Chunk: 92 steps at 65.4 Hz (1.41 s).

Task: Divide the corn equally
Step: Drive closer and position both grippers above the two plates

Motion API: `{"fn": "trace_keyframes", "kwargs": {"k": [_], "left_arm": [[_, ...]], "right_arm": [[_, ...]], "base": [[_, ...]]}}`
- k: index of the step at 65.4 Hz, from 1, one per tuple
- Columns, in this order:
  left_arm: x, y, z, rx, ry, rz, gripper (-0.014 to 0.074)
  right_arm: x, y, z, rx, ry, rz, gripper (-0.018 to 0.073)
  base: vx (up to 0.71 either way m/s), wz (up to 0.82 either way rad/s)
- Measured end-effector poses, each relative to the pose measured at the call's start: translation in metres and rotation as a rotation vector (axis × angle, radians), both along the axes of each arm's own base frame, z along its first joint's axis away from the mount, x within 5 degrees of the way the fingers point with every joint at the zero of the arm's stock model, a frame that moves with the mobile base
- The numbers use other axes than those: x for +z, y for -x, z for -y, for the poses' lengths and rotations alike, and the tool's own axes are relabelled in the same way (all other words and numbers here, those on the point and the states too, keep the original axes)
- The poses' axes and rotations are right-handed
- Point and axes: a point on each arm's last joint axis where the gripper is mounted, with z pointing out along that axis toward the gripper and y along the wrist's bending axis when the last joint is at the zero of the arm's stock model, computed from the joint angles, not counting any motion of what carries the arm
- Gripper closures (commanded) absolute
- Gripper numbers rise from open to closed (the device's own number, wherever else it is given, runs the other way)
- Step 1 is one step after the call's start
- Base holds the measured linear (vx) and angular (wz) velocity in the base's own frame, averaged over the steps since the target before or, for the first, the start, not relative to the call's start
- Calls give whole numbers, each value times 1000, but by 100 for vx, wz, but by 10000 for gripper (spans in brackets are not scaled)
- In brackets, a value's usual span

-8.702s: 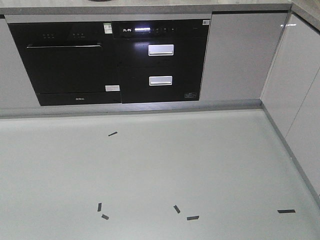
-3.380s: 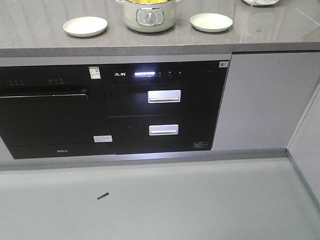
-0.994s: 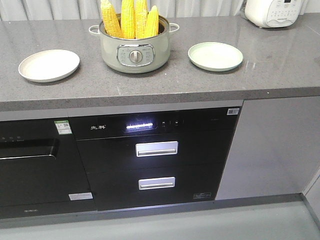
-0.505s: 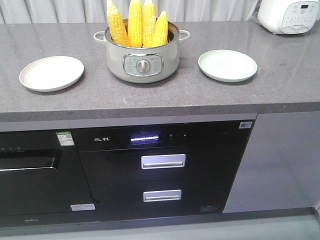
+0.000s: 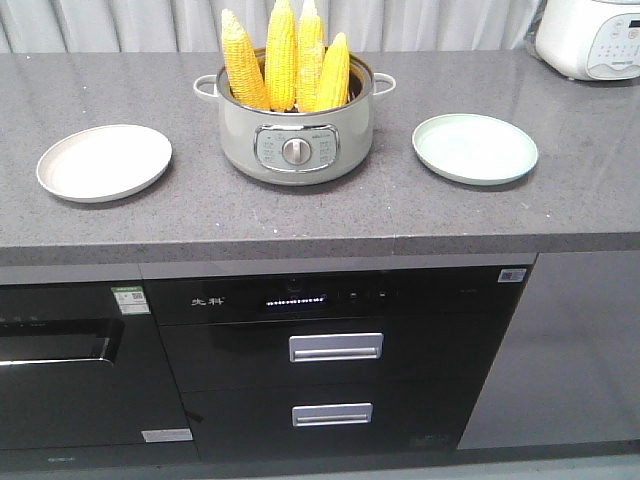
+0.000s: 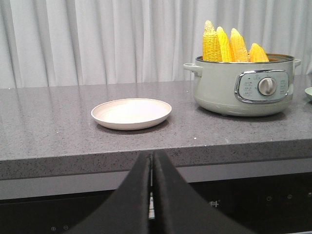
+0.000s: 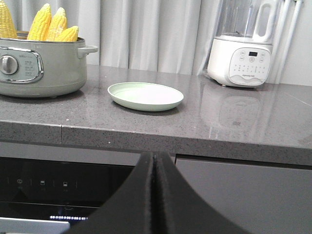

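Four cobs of corn (image 5: 290, 60) are standing tips-up in the pot (image 5: 245, 140). The pot is sitting on the grey surface (image 5: 300, 215) between a beige plate (image 5: 103, 162) on the left and a green plate (image 5: 475, 148) on the right, each apart from it. The left end effector (image 6: 151, 158) and the right end effector (image 7: 154, 158) are hanging before the surface's front edge, each with fingers pressed together and gripping nothing.

Corn (image 5: 281, 60): lower halves were hidden inside pot (image 5: 296, 140). White appliance (image 5: 592, 38) was cut off at top-right corner. Black built-in unit (image 5: 70, 380) was cropped by left edge. Pot dial markings were too small to read.
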Motion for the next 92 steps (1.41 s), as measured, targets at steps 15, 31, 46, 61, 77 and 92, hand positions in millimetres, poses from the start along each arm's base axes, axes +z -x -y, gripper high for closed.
{"fn": "trace_keyframes", "kwargs": {"k": [15, 31, 46, 61, 77, 92], "left_arm": [[0, 0, 0, 0, 0, 0, 603], [0, 0, 0, 0, 0, 0, 603], [0, 0, 0, 0, 0, 0, 603], [0, 0, 0, 0, 0, 0, 603], [0, 0, 0, 0, 0, 0, 603], [0, 0, 0, 0, 0, 0, 603]], "right_arm": [[0, 0, 0, 0, 0, 0, 563], [0, 0, 0, 0, 0, 0, 563], [0, 0, 0, 0, 0, 0, 563], [0, 0, 0, 0, 0, 0, 563], [0, 0, 0, 0, 0, 0, 563], [0, 0, 0, 0, 0, 0, 563]], "base": [[10, 1], [12, -1], [14, 0], [12, 6], [11, 10], [10, 8]]}}
